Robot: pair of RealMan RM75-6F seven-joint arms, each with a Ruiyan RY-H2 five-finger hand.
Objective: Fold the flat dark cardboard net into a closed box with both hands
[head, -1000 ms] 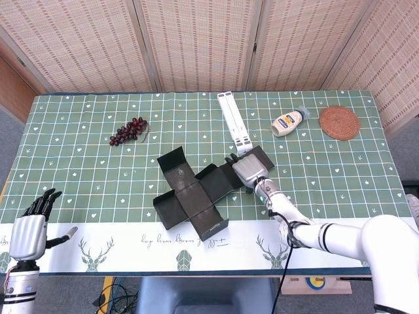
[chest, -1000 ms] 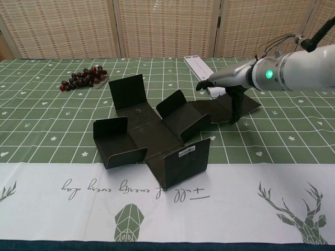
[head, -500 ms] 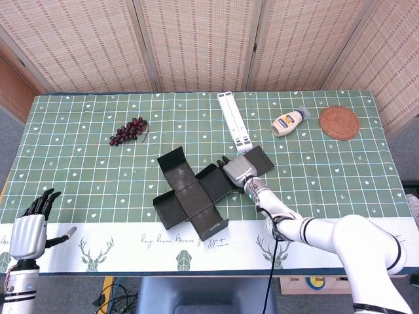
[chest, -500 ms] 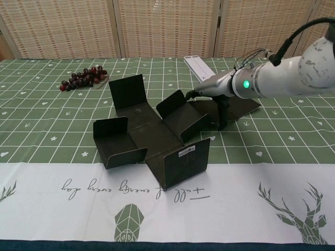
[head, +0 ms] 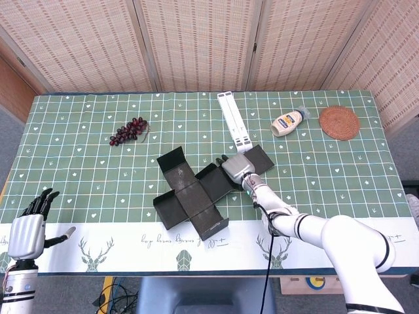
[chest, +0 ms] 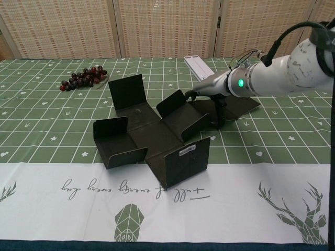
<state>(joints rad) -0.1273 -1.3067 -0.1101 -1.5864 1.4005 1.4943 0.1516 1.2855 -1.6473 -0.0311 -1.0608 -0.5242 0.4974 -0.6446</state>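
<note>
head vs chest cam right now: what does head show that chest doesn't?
Head only: the left hand idle at the near left table edge with its fingers apart, the mayonnaise bottle, and the round woven coaster.

Chest only: a side-on look at the cardboard net, showing its flaps standing up, and the white label on its near flap.

Both: the net, the right hand reaching over the net's right panel, the grapes, the white folding stand, and the green checked tablecloth.
</note>
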